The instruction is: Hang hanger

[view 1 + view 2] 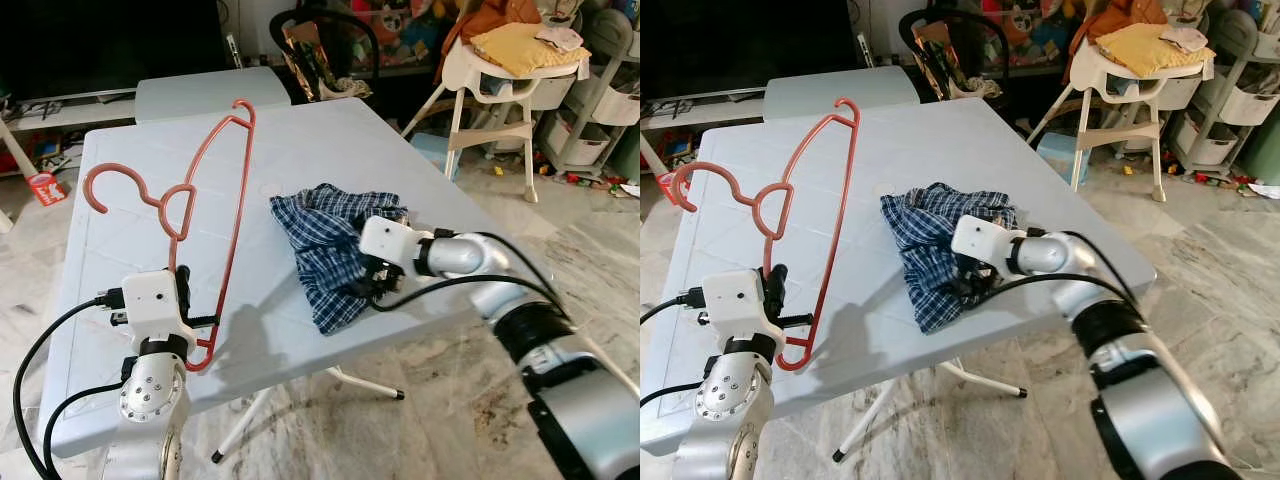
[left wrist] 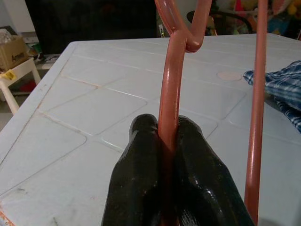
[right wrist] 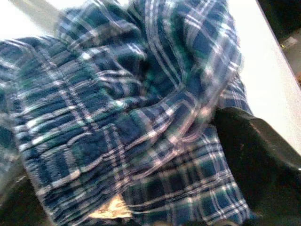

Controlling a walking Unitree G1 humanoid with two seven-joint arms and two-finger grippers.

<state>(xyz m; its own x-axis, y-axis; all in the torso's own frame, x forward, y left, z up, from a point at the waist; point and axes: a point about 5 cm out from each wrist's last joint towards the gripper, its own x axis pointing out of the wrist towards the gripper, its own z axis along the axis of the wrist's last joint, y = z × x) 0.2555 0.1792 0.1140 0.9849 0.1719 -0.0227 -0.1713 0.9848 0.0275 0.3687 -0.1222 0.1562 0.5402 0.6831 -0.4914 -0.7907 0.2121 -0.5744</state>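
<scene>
Left tool clamped on red hanger above bench. Right tool buried in plaid shirt; wrist cam shows fingers spread around cloth.

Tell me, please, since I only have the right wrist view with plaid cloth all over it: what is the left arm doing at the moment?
Observer: The left gripper is shut on a red hanger, holding it up above the table.
Operator: Thank you. Where does it hold the hanger?
Observer: On a straight bar low down; the hook points toward the robot's left.
Operator: And where does my shirt lie on the table?
Observer: The blue plaid shirt lies crumpled near the table's right edge, to the right of the hanger, with the right gripper pressed into its near side.
</scene>
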